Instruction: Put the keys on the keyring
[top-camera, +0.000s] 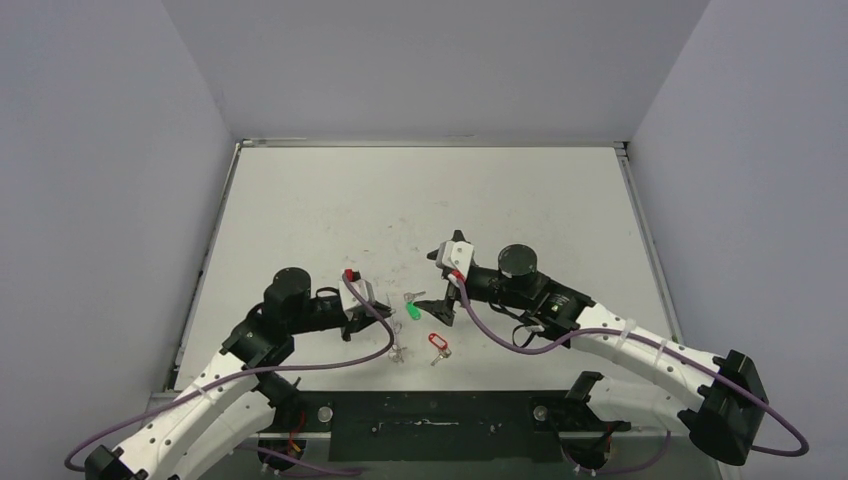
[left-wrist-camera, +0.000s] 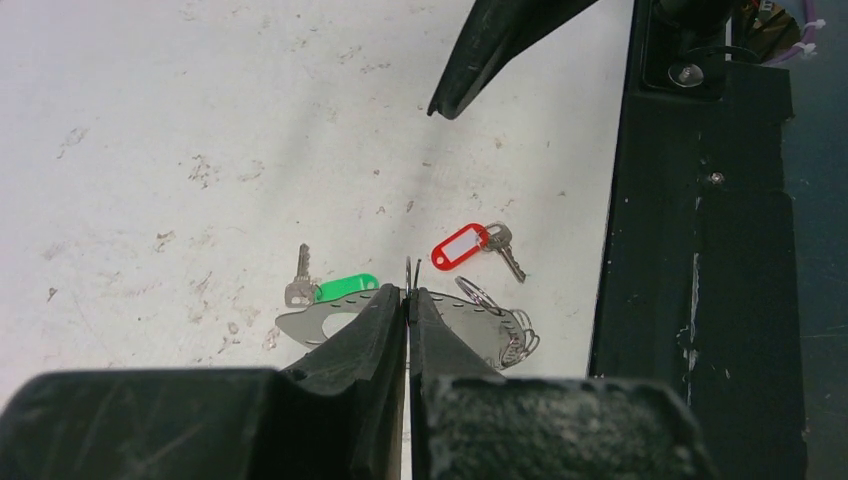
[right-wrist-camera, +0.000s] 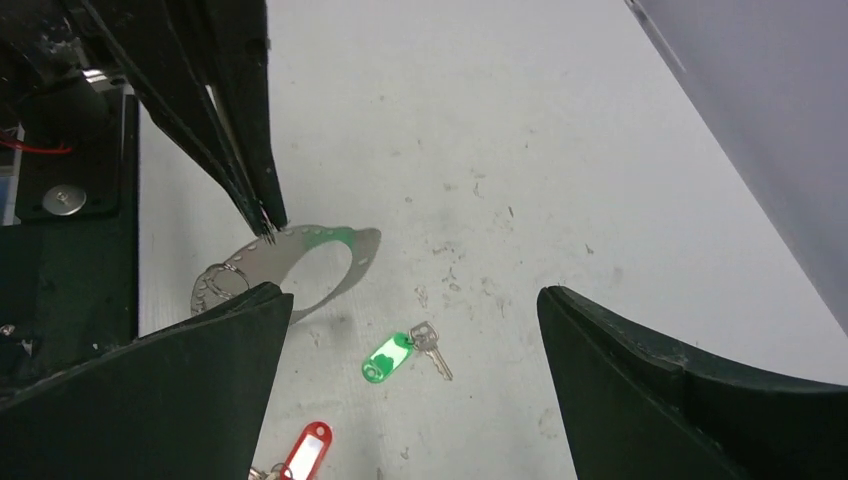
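Silvery keyring (left-wrist-camera: 410, 268) in clenched left gripper (left-wrist-camera: 409, 292); right gripper (right-wrist-camera: 415, 300) released; keys (left-wrist-camera: 460, 245) near table's (left-wrist-camera: 560, 150) edge.

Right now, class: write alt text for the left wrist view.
The left gripper is shut on the thin silvery keyring, centre frame. On the white table beyond lie the green-tagged key, left, and the red-tagged key, right; one finger of the open right gripper shows at the top.
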